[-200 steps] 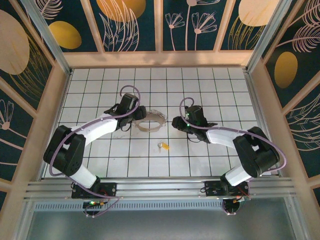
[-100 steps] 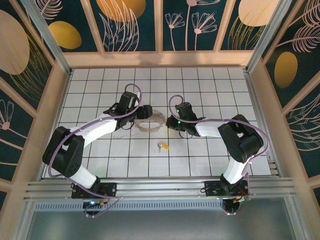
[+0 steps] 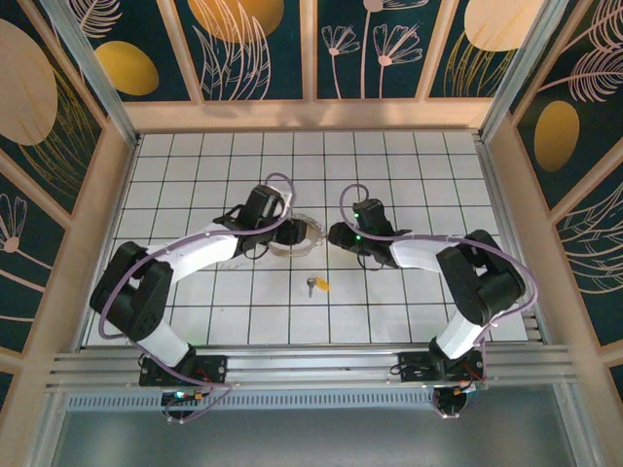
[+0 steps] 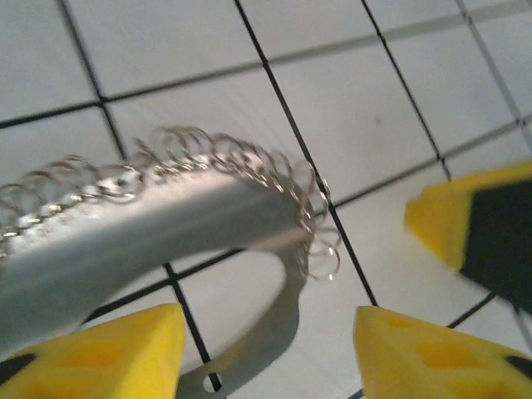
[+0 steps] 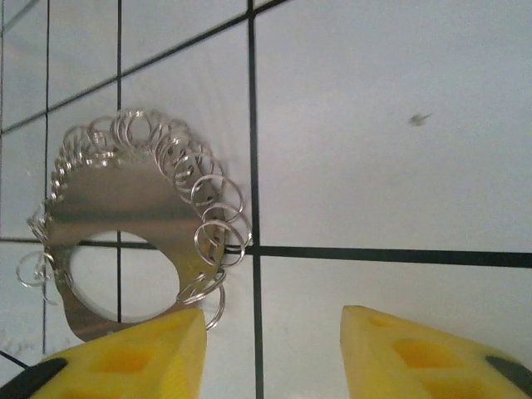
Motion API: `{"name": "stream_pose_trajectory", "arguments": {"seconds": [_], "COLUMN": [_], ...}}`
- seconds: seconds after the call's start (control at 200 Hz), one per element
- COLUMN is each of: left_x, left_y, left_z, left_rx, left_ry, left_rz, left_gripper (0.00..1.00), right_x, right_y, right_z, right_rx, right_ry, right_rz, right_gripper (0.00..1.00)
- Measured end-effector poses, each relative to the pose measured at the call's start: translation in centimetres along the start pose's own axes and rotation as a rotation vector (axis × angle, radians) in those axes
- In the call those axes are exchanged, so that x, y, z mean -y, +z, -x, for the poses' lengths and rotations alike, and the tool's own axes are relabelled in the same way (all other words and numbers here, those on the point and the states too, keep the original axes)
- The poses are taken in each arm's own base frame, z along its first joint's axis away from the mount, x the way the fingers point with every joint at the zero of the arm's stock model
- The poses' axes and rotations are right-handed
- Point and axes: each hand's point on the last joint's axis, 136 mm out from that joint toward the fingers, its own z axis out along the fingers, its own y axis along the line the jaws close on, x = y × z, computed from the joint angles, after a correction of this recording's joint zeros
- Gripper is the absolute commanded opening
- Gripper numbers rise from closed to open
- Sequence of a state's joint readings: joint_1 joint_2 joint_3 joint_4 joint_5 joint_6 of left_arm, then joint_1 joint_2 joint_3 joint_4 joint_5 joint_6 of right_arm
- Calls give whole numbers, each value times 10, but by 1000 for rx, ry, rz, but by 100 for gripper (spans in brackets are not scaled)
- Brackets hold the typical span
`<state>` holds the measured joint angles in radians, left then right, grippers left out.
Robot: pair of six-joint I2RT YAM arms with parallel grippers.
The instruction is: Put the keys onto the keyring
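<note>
Silver metal with a small yellow-orange tag (image 3: 322, 286), the key (image 3: 311, 285) lies flat on the white tiled surface (image 3: 195, 156), alone and touched by nothing, toward the near edge from the two grippers. Apart from it, farther back, lies the keyring (image 3: 304, 233): a flat steel plate with a large round hole, its outer edge strung with many small wire rings. The right wrist camera shows it (image 5: 125, 208) resting flat across a black tile line. The left wrist camera shows it (image 4: 141, 233) close up and blurred, running down between the yellow fingers. The left gripper (image 3: 284, 233) sits over the keyring's left part, and its jaws are spread, with the plate's lower end in the gap (image 4: 266, 353) and daylight on both sides. The right gripper (image 3: 334, 236) is just beside the keyring's right edge, its jaws also spread wide (image 5: 270, 341) over bare tile, the left fingertip (image 5: 133, 357) close to the lowest rings. Both white arms bend inward from the near edge. Dark teal panels with floral patterns wall the surface.
</note>
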<state>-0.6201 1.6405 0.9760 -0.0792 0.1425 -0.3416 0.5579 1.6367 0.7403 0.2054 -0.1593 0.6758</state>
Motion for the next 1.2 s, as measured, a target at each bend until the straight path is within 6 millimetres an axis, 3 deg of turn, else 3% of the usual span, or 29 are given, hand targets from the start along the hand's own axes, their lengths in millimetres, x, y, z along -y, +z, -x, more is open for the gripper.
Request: {"name": "stream_pose_trajectory", "arguments": {"seconds": [0.18, 0.37, 0.706, 1.201], "left_x": [24, 29, 25, 23], "left_y": [26, 41, 58, 64], "left_z": [-19, -21, -16, -24], "left_rx": [-89, -131, -159, -190], "left_ry": [154, 251, 339, 359], "left_rz": [23, 55, 88, 82], "left_gripper": [42, 38, 38, 39], "right_x": [19, 40, 61, 59], "right_y": [-28, -47, -52, -52], "right_z": [9, 9, 11, 16], "right_rx": [65, 103, 114, 129], "right_ry": [27, 55, 94, 96], "right_rz": [-7, -25, -53, -24], "right_gripper": [67, 74, 75, 76]}}
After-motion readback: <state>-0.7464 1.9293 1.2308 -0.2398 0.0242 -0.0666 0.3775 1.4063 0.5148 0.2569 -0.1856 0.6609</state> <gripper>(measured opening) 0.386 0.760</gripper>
